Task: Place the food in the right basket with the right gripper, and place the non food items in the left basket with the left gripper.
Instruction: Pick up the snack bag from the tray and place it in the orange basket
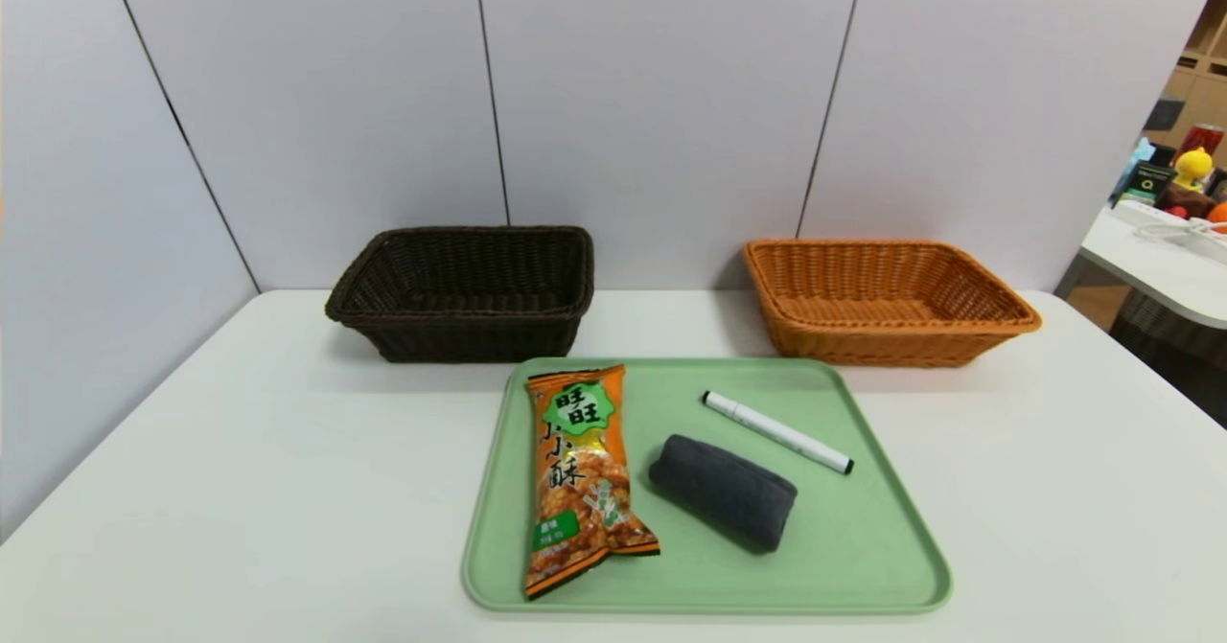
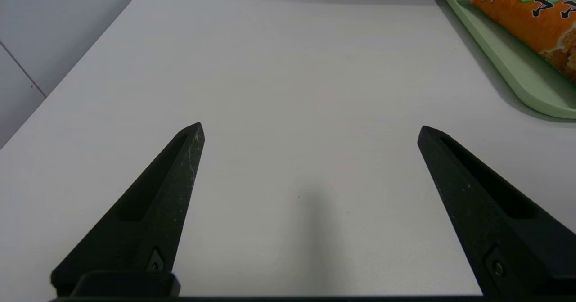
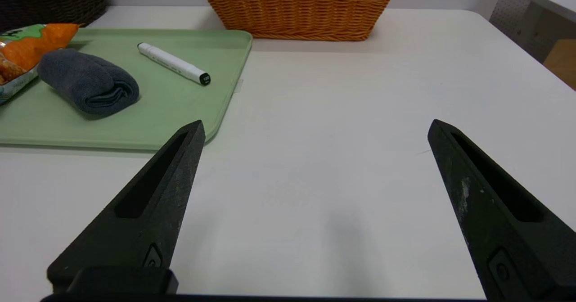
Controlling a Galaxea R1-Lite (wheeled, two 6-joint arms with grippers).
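An orange snack bag, the food, lies on the left part of a green tray. A dark grey rolled cloth sits in the tray's middle, and a white marker lies behind it. The dark brown left basket and the orange-tan right basket stand empty at the back. My left gripper hovers open over bare table left of the tray, with the food ahead of it. My right gripper is open over the table right of the tray, apart from the cloth and marker. Neither arm shows in the head view.
The white table ends at grey wall panels behind and to the left. A second table with small objects stands off to the far right. The tray's edge lies close to the right gripper's side.
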